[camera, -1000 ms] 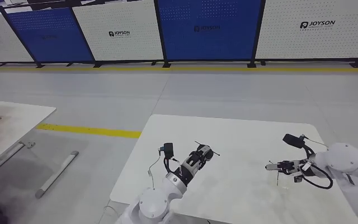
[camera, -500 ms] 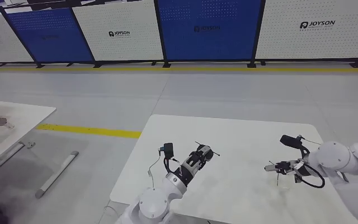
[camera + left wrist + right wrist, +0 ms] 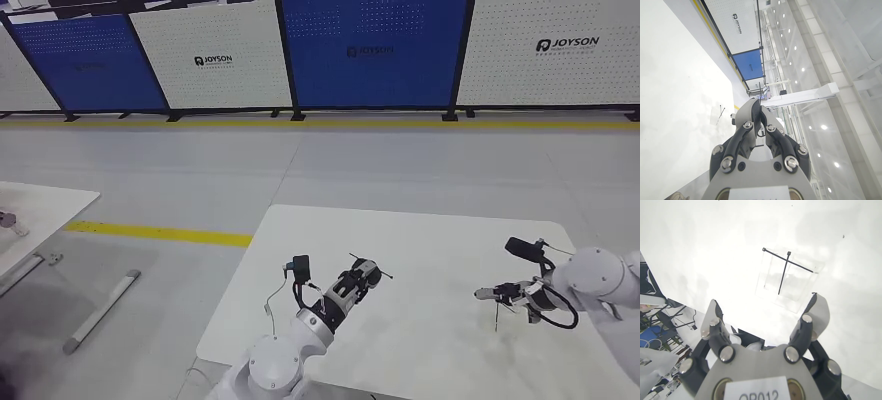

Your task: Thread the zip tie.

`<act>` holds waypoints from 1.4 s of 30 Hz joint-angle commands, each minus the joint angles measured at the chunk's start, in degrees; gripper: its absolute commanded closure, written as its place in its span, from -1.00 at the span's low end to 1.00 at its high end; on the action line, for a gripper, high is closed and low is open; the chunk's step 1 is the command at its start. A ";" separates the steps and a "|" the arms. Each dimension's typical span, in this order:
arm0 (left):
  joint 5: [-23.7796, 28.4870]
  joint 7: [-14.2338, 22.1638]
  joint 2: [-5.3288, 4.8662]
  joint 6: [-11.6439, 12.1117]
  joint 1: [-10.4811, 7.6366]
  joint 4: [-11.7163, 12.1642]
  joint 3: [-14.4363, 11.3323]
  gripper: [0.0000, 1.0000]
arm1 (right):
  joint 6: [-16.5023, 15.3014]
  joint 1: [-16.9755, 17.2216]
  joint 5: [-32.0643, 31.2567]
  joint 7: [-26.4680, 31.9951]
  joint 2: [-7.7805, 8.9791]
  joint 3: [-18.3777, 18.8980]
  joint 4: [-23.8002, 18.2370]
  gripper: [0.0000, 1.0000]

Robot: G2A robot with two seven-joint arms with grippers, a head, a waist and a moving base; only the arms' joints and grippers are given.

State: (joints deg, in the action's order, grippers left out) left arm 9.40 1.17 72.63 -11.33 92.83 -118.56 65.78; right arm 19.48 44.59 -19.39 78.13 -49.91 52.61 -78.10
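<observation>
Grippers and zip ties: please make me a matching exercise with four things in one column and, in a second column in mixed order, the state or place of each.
Column 1
1. left gripper
2. right gripper
3. loose ties
4. clear sheet

Column 2
A. flat on the table, under the ties
B. open, holding nothing
C. shut on a zip tie
D. lying crossed, one over the other

Pairs: 1-C, 2-B, 3-D, 4-A
</observation>
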 commanded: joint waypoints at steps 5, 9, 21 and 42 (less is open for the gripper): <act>0.00 0.00 0.00 0.00 0.00 0.00 0.00 1.00 | 0.00 0.93 -0.77 1.49 0.22 1.47 -0.72 0.02; 0.00 0.00 0.00 0.00 0.00 0.00 0.00 1.00 | 0.00 0.69 -1.13 1.51 -0.11 0.46 0.90 0.06; 0.00 0.00 0.00 0.00 0.00 0.00 0.00 1.00 | 0.00 -3.42 -1.73 1.51 -1.95 -4.35 7.54 0.16; 0.00 0.00 0.00 0.00 0.00 0.00 0.00 1.00 | 0.00 -8.02 -4.46 1.51 -6.74 -10.18 16.43 0.28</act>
State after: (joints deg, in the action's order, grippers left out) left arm 9.40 1.17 72.63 -11.33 92.83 -118.56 65.78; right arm 19.48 36.72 -23.77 79.64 -56.44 42.59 -62.03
